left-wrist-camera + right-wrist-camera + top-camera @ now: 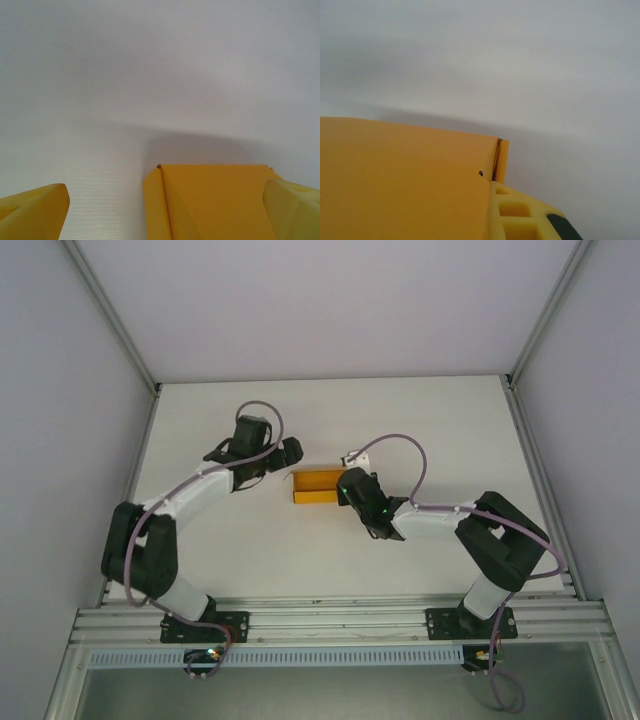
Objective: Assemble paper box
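The paper box [318,487] lies on the white table [420,420], a compact orange oblong with a gripper at each of its short ends. At the box's left end the left gripper [291,453] stands wide, its yellow fingers [35,212] straddling the box's near corner, which sits about midway between them, clear of both. At the box's right end the right gripper [350,485] is pinched narrow on the box's card wall, with one finger [517,215] flat against the card and the other hidden behind it.
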`<state>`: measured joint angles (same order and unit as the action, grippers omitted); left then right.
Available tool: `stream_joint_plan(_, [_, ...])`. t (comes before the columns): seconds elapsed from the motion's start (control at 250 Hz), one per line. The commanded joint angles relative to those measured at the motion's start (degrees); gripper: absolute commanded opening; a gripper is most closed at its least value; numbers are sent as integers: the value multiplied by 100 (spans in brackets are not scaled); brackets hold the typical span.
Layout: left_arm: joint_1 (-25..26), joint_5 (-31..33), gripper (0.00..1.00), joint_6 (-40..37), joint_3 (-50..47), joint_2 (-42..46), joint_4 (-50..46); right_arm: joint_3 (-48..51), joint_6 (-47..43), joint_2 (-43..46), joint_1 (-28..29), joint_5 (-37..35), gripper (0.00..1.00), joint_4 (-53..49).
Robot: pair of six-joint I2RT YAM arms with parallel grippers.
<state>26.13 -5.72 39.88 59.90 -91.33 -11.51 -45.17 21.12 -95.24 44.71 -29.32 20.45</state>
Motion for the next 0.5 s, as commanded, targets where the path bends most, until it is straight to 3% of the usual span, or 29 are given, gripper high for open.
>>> stream_joint_plan(0.0, [14,-667,97,291,-152,-284,282,199,-66,-30,150,-30,6,-353])
stream_joint_plan(0.323, [43,-1153,71,878,-1125,-534,1419,179,159,127,442,-52,15,-998])
stream_joint_plan(0.495, [199,-1240,55,908,-1266,-621,1558,200,306,321,622,-48,23,-1464])
